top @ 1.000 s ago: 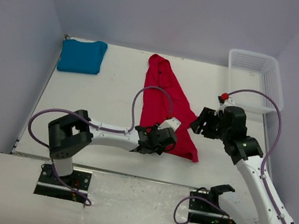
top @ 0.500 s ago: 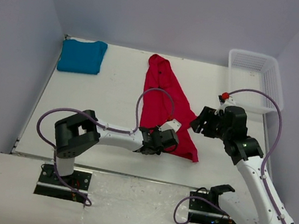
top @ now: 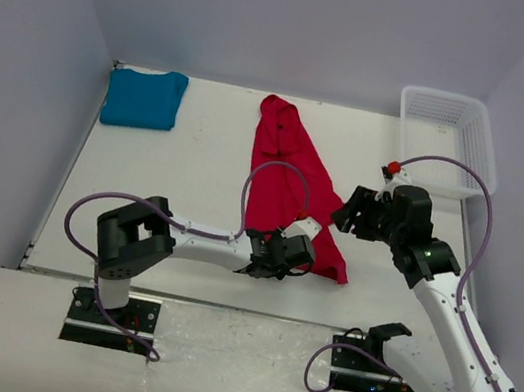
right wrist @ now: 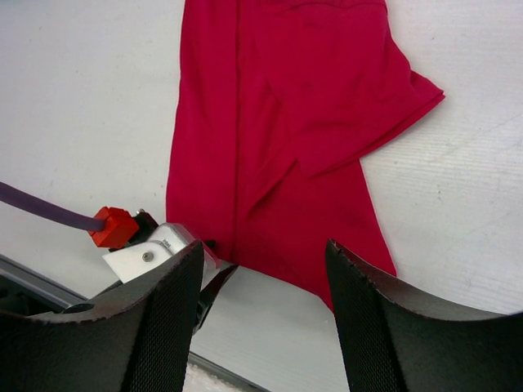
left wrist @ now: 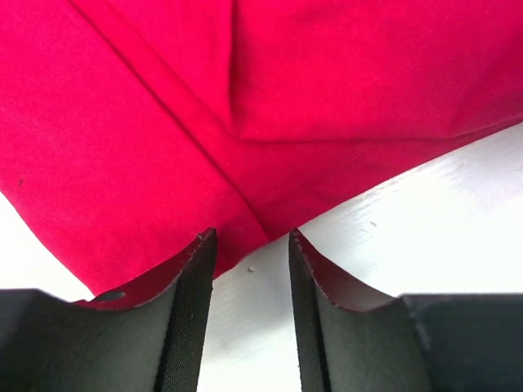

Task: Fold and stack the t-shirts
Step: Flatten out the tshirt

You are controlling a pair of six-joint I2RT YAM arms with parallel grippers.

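Left hand [left wrist: 249,241] of mine has slid back toward 6 o'clock in the last second, off the body of the red t-shirt [top: 291,176] and down to its near hem. Its fingers have drawn in a little yet stand apart with nothing pinched, bare worktop [left wrist: 425,212] between them and the hem's corner right at their tips. My right hand [right wrist: 263,247] hangs wide open, unmoved, by the shirt's 3 o'clock edge. The shirt lies long and narrow from 12 toward 5 o'clock; the teal-blue t-shirt [top: 142,99] sits folded at 10 o'clock. I judge I'm now placed to take the hem for the next fold.
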